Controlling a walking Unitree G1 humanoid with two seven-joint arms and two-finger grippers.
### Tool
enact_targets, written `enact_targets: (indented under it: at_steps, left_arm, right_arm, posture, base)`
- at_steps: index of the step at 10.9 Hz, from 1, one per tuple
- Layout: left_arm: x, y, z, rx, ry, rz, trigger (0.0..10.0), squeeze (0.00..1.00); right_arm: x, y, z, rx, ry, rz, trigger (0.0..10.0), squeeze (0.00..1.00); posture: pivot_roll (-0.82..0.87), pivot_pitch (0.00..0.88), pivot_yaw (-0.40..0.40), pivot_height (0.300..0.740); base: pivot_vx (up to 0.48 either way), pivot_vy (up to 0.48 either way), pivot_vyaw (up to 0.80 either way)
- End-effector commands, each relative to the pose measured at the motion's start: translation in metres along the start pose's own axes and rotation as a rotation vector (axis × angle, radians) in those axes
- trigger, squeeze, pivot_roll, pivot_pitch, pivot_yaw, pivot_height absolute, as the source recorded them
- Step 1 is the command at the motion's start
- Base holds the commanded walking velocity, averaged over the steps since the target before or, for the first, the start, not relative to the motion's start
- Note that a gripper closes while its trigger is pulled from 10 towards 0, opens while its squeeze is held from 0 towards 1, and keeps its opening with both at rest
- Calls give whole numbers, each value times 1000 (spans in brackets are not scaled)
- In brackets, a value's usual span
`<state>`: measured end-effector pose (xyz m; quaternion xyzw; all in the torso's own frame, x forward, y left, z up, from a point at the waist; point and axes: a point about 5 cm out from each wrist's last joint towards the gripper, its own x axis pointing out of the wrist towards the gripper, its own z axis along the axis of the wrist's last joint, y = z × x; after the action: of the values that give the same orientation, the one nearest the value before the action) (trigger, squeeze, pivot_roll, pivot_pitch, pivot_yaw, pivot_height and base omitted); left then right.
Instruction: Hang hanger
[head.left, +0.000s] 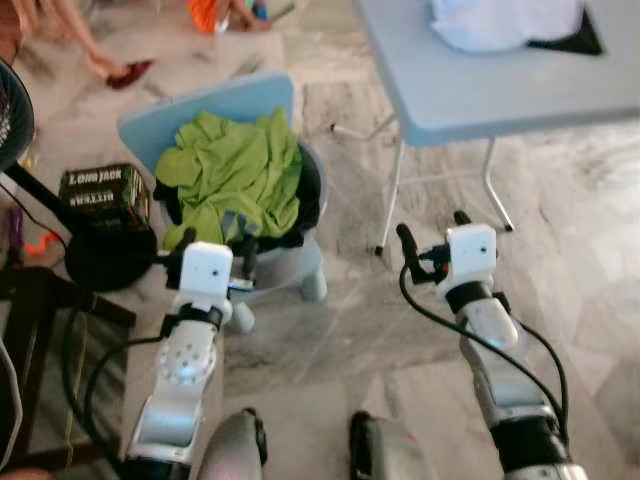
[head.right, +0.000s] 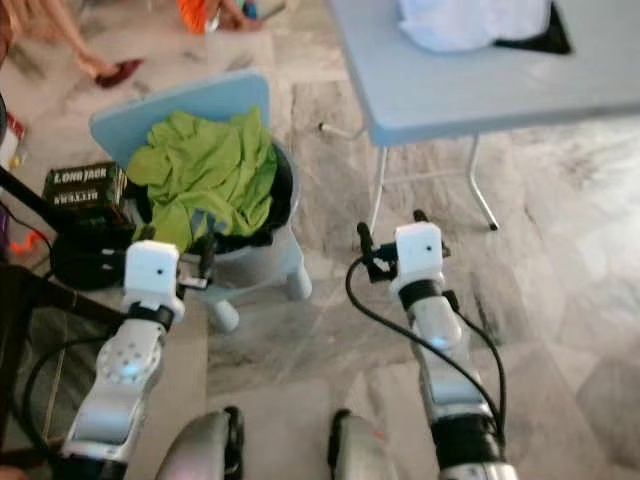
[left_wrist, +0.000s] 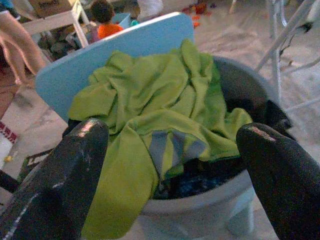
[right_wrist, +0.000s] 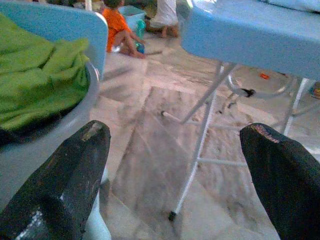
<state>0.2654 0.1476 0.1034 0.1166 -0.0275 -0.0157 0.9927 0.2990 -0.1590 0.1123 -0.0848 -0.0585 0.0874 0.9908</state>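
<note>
At far left, black box w/ pale lettering rests on the floor. Next, left gripper, fingers spread wide, hovers just in front of the grey basket, near its rim, not touching. Basket holds a green garment heaped over dark cloth; pale-blue board stands behind it. No hanger can be made out; cannot tell where it lies rel. to either gripper. Centre-right, right gripper, fingers likewise wide apart, empty, over marble floor, well apart from basket. Upper right, blue folding table w/ white cloth.
</note>
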Motion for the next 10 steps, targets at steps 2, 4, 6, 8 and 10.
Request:
enact_targets:
  at_steps: [2,4,6,8,10]
  left_arm:
    - [-2,-3,-2,-9,10,-12,10000,0]
    - [-2,-3,-3,-10,16,-8,10000,0]
    - [-2,-2,-3,-6,18,2,10000,0]
    - [0,4,-5,54,29,85,10000,0]
    - [0,8,-11,60,68,124,10000,0]
  right_arm:
    - [-7,-6,-7,-8,31,-13,10000,0]
    - [-7,-6,-7,-19,33,-5,10000,0]
    - [-7,-5,-8,-17,32,-4,10000,0]
    - [-8,-5,-9,-13,37,-5,10000,0]
    - [-8,-4,-10,-21,42,3,10000,0]
  posture:
    - [10,269,-39,740]
    - [10,270,-39,740]
    - [12,268,-37,740]
    - [13,268,-36,740]
    - [14,270,-37,740]
  base:
    - [347,0,0]
    - [338,0,0]
    - [291,0,519]
    - [0,0,0]
    - [0,0,228]
